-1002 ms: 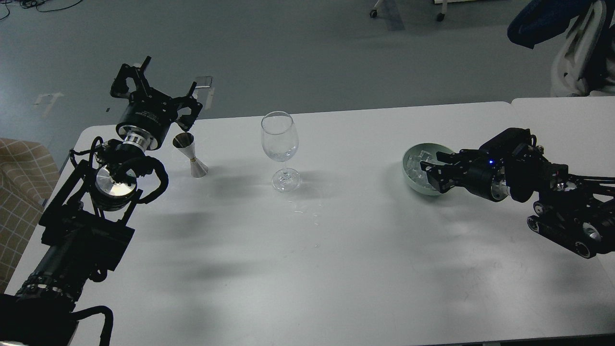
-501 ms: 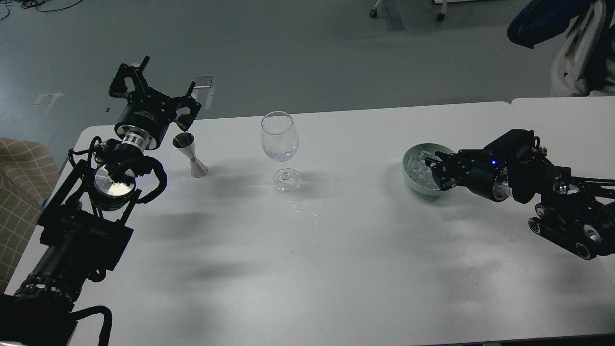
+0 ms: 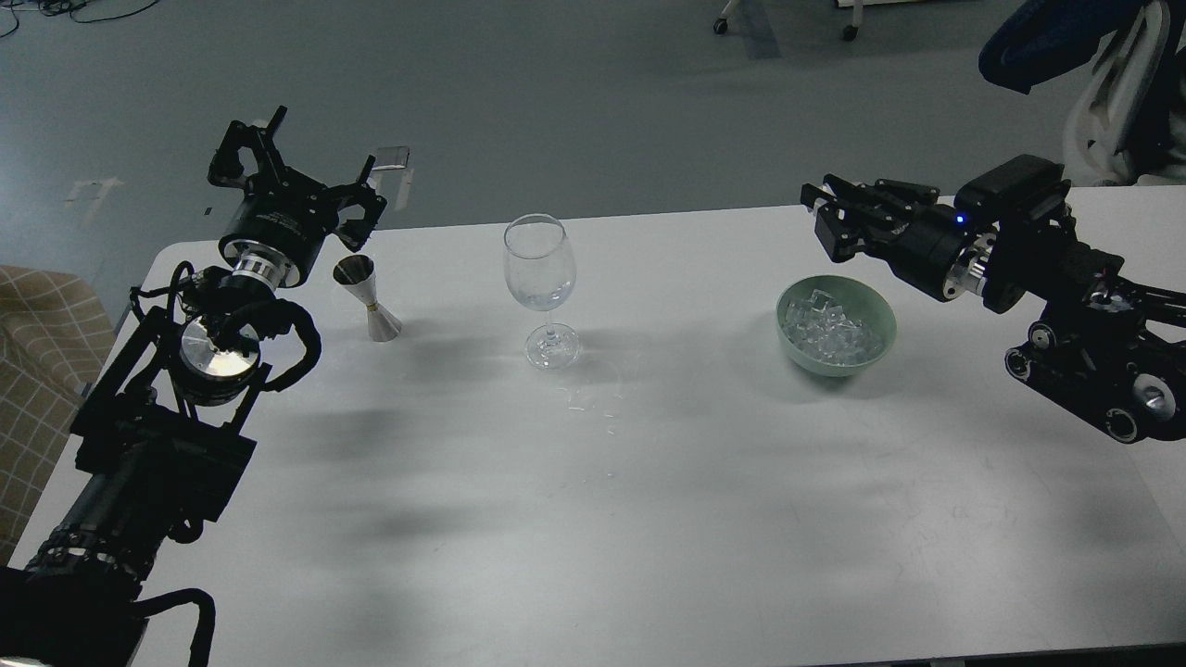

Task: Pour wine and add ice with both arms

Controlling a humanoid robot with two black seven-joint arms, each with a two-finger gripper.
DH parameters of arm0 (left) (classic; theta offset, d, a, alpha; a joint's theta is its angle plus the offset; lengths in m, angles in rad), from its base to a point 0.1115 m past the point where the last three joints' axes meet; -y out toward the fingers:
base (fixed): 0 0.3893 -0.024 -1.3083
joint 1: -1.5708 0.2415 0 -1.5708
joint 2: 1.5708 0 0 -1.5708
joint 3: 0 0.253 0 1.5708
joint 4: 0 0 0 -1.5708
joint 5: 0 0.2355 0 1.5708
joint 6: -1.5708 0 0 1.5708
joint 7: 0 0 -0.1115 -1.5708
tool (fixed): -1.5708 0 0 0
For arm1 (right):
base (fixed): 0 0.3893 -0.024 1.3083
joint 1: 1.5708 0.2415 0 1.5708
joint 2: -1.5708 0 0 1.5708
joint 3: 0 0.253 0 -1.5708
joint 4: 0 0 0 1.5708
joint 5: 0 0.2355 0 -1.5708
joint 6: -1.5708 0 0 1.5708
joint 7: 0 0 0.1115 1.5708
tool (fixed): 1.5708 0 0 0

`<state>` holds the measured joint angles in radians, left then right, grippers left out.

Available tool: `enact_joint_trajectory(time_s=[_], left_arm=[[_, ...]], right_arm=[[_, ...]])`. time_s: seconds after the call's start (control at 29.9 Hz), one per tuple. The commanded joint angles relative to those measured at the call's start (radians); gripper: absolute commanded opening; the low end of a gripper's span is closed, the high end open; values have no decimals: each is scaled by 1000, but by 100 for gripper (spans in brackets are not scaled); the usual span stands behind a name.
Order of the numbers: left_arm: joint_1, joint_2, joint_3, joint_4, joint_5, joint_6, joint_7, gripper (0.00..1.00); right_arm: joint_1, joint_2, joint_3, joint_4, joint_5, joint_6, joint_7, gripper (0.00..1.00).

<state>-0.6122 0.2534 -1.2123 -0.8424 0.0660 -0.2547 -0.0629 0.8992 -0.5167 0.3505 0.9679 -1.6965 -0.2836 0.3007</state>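
A clear wine glass point(image 3: 540, 278) stands upright at the table's middle back, with a little clear wine point(image 3: 540, 299) low in its bowl. A steel jigger point(image 3: 369, 301) stands to its left. My left gripper point(image 3: 306, 171) is open and empty, just above and behind the jigger and not touching it. A pale green bowl point(image 3: 878, 315) at the right holds a heap of ice point(image 3: 829, 332). My right gripper point(image 3: 827, 218) hangs above and behind the bowl, pointing left. Its dark fingers are close together, and I cannot tell whether they hold a cube.
Small wet spots point(image 3: 590, 404) lie on the white table point(image 3: 593, 519) in front of the glass. A second table point(image 3: 1140, 199) joins at the right. An office chair point(image 3: 1112, 83) stands behind it. A chequered seat point(image 3: 37, 352) is off the left edge.
My right gripper has lifted out of the ice bowl and moved up and back, uncovering the bowl. My left arm has barely moved.
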Motion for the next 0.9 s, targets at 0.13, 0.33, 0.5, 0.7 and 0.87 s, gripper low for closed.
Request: enact_joint_trajectory(time_s=[0.13,0.33,0.5,0.7,0.87], left_arm=[[3,7,-1,0,-2,0,0,97],[3,20,-12,0,-3,0,0,97],[3,20,-15,0,-3,0,0,97],[3,18,-13,2,-3,0,2,97],[3,13,-12,2,-3,0,0,97]], right_arm=[[38,199,62,37,-5,3,-8,21],[64,345,54,23,-14,14,-14,22],[67,411,25,-35,-15,14,-17,22],[67,429,9,-70,-14,14,-17,22],[67,448,4,-81,-14,14,-17,22]])
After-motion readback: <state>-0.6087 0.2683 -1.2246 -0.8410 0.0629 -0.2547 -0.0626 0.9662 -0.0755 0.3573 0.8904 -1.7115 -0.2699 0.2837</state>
